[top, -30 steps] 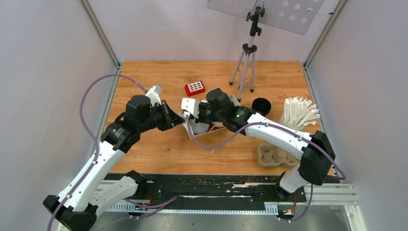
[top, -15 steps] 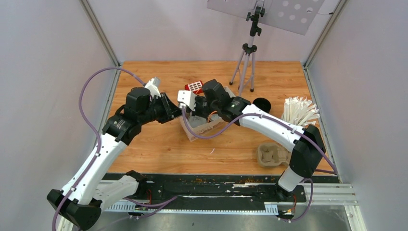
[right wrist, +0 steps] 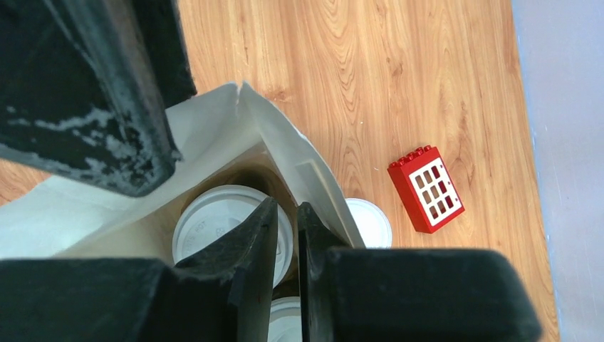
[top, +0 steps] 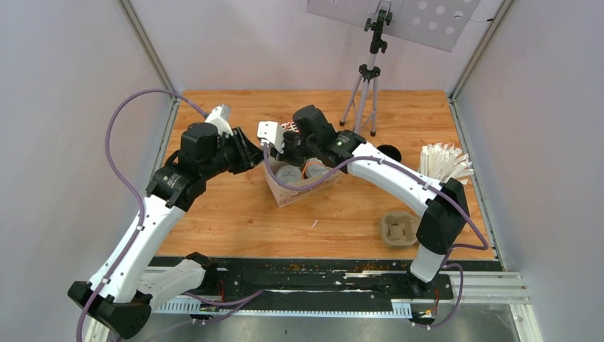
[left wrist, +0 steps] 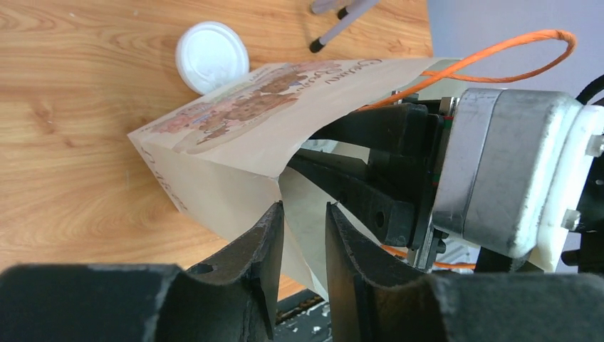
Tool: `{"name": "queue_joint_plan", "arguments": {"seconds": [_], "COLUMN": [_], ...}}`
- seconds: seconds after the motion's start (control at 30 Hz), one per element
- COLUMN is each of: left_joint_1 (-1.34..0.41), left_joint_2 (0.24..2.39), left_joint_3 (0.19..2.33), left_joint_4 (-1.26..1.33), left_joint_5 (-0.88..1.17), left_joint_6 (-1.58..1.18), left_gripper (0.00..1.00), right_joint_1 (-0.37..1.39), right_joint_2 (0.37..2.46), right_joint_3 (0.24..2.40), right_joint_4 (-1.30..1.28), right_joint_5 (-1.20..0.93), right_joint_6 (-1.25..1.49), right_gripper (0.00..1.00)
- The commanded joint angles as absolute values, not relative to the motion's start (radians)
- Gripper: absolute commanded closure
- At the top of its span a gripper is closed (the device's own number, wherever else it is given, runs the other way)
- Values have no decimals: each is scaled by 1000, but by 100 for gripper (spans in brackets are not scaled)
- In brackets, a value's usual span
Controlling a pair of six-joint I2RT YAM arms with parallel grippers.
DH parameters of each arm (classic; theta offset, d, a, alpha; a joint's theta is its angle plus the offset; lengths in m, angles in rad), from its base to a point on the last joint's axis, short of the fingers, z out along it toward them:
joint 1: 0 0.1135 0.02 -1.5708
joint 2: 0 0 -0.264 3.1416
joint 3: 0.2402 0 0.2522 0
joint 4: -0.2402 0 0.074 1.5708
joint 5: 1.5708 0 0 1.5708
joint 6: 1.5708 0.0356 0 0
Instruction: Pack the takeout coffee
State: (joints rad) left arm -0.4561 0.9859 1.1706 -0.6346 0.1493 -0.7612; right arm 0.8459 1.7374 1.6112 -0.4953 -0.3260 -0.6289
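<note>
Both wrists have shifted toward the far side of the desk [top: 235,221] over the last second; the paper bag [top: 288,194] has come upright with them, and my left jaws have gone from closed to parted. Left jaws: fingers [left wrist: 267,235] stand apart astride the bag's near rim, gripping nothing. Right jaws: almost closed, both fingers inside the bag. Hazard one: the bag is steadied by no pinch; should it slip, the bag slumps and the cups inside tip. Hazard two: the orange handle [left wrist: 498,44] loops over my right wrist and may snag on withdrawal. Hazard three: a sweep behind the bag could strike the loose lid lying there. Count: takeout coffee [right wrist: 228,228], two lidded cups inside the bag; one loose lid on the desk just behind its far wall; one black cup [top: 389,152] right of the bag, partly hidden, no lid showing; one red block [right wrist: 426,189] behind the bag; one cup tray [top: 399,229]; one cup of straws [top: 441,167]; one tripod [top: 367,85]; one bag.
</note>
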Motion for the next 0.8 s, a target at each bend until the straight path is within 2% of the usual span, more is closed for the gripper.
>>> {"name": "queue_joint_plan", "arguments": {"seconds": [0.0,0.57,0.77], "left_joint_1": [-449,-438,-390], "left_joint_2": [969,943,985], "left_joint_3": [1231,1197,1203], "left_joint_4": [-662,-748,-731], "left_joint_5": [58,2,-40], "left_joint_6": [-689,-623,-609], "left_gripper": [64,63,64], "right_joint_1": [839,834,835], "right_joint_2": [1758,1829,1804], "right_joint_3": [1679,1769,1742], "right_joint_4": [-532,-606,-615], "right_joint_5": [-360,-374,-382], "right_joint_6": [-592,-525,-526], "right_gripper": [82,82,82]}}
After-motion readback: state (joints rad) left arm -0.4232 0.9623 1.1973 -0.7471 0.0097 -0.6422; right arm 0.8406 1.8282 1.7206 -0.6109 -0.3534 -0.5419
